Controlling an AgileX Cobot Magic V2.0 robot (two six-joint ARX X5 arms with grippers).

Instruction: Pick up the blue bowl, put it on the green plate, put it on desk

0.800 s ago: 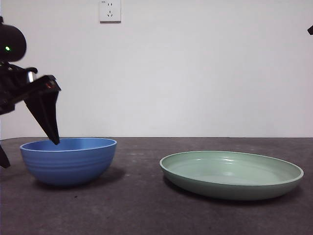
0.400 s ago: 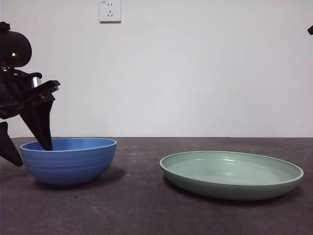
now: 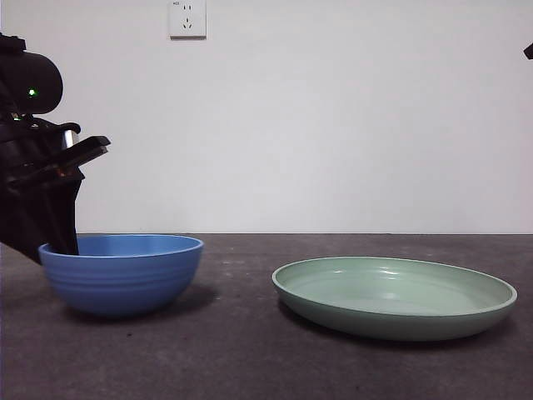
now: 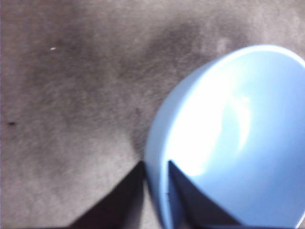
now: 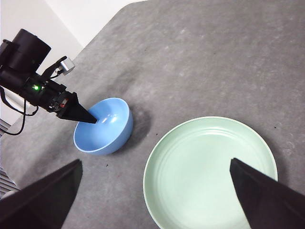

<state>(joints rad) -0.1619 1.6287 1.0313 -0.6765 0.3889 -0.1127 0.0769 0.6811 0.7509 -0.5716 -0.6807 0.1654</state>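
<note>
Now the left gripper (image 4: pixel 156 174) has come down from above the rim and closed on the left wall of the blue bowl (image 3: pixel 122 272), one of its fingers (image 4: pixel 190 200) inside and the other outside, pinching the rim. The bowl has nudged slightly toward the green plate (image 3: pixel 393 296) but sits flat on the counter (image 3: pixel 250 358), well apart from the plate. The grasp looks made, so lifting is likely next. The right gripper (image 5: pixel 155 191) waits high above the plate, fingers spread wide. No brand or writing is readable anywhere; the wall socket (image 3: pixel 187 18) shows only tiny, illegible marks.
</note>
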